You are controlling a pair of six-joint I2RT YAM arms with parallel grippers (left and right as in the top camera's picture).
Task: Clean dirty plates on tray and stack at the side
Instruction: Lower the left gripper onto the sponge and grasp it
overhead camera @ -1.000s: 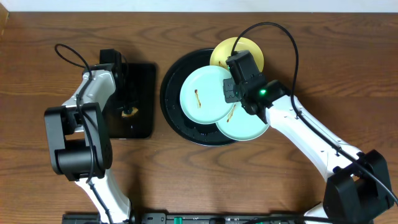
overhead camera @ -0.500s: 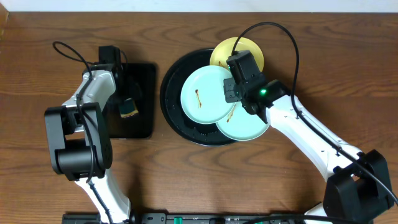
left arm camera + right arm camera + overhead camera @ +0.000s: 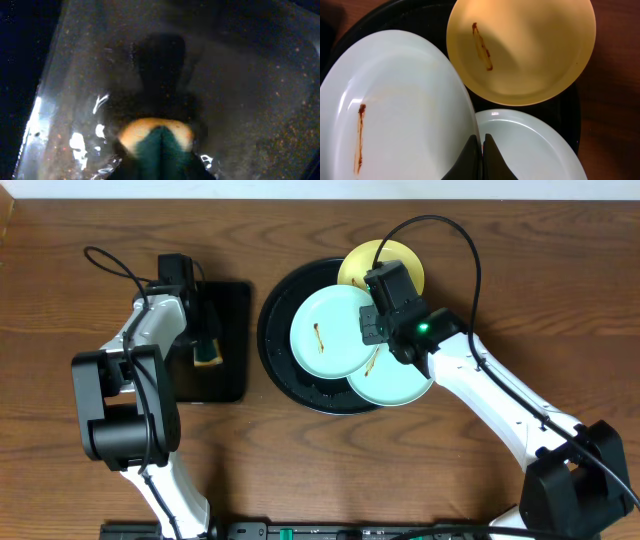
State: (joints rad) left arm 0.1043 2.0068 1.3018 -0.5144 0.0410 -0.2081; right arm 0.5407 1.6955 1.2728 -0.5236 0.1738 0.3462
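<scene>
Three plates lie on the round black tray (image 3: 272, 320): a mint-blue plate (image 3: 330, 335) with a brown smear on top, a second mint-blue plate (image 3: 398, 387) partly under it, and a yellow plate (image 3: 362, 262) at the tray's far rim. My right gripper (image 3: 368, 332) is shut on the right rim of the top mint-blue plate (image 3: 395, 100), fingertips pinching its edge (image 3: 481, 144). The yellow plate (image 3: 520, 45) carries a brown streak. My left gripper (image 3: 205, 342) hangs over the rectangular tray, closing on a yellow-and-green sponge (image 3: 156, 134).
The small rectangular black tray (image 3: 228, 380) sits left of the round tray, its wet floor (image 3: 240, 90) glinting under the sponge. Dark wood tabletop (image 3: 300, 470) surrounds both trays. The right arm's cable arcs above the yellow plate.
My left gripper closed slightly more on the sponge in the rectangular tray and moved a little. The right gripper and the plates have stayed where they were.
</scene>
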